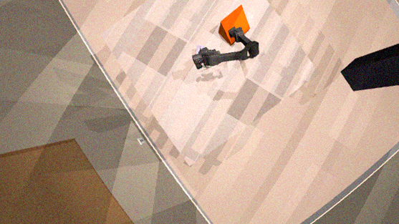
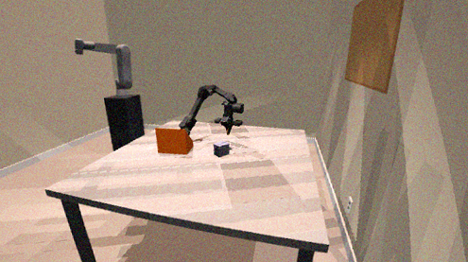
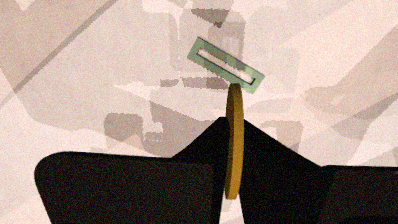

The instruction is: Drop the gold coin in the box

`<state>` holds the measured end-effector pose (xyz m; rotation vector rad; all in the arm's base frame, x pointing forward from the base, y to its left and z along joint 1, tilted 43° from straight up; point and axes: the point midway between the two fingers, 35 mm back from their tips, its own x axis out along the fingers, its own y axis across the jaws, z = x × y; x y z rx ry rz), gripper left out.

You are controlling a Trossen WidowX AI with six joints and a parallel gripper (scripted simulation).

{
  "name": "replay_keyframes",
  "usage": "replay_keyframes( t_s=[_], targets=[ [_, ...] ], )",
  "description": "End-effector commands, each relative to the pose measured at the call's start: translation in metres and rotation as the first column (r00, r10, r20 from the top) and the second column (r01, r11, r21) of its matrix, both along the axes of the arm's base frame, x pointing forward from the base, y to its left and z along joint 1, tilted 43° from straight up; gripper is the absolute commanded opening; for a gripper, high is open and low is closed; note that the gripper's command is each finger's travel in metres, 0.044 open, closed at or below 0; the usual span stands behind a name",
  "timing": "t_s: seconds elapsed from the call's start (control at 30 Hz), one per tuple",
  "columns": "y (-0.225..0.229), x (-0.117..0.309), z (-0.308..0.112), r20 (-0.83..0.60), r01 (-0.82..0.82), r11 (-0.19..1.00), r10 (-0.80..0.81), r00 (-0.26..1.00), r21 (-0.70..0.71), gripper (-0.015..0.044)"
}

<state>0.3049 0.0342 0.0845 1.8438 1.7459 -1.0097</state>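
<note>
The gold coin (image 3: 235, 142) stands edge-on between the fingertips in the wrist view. My gripper (image 3: 229, 126) (image 2: 229, 131) is shut on it, holding it above the table. The dark-green holder (image 3: 193, 51) lies below, with an empty slot, turned diagonally to the coin. In the wrist view the coin's far edge reaches close to the holder's near corner. The closed grey box (image 2: 221, 149) stands on the table in the exterior view, nearer that camera than the gripper. In the top view the arm mostly covers the box, and it is outside the wrist view. Its lid slot cannot be made out.
An orange wedge-shaped block (image 1: 237, 20) (image 2: 171, 140) stands beside the arm's base. Another grey arm (image 2: 124, 66) stands on a black pedestal (image 2: 125, 119) beyond the table (image 2: 178, 184). A brown panel (image 2: 379, 31) is on the wall.
</note>
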Motion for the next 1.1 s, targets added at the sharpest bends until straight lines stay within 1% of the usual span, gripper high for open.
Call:
replay_keyframes(
  t_s=[0.0, 0.3, 0.6, 1.07],
  targets=[
    [0.000, 0.001, 0.001, -0.107, 0.116, 0.993, -0.117, 0.987, -0.016, 0.0000],
    [0.001, 0.002, 0.002, -0.287, 0.311, 0.948, -0.318, 0.904, -0.070, 0.0000],
    [-0.001, 0.002, 0.001, -0.290, 0.315, 0.946, -0.322, 0.901, -0.072, 0.0000],
    [-0.028, 0.000, -0.023, -0.287, 0.318, 0.945, -0.327, 0.900, -0.080, 0.0000]
  ],
)
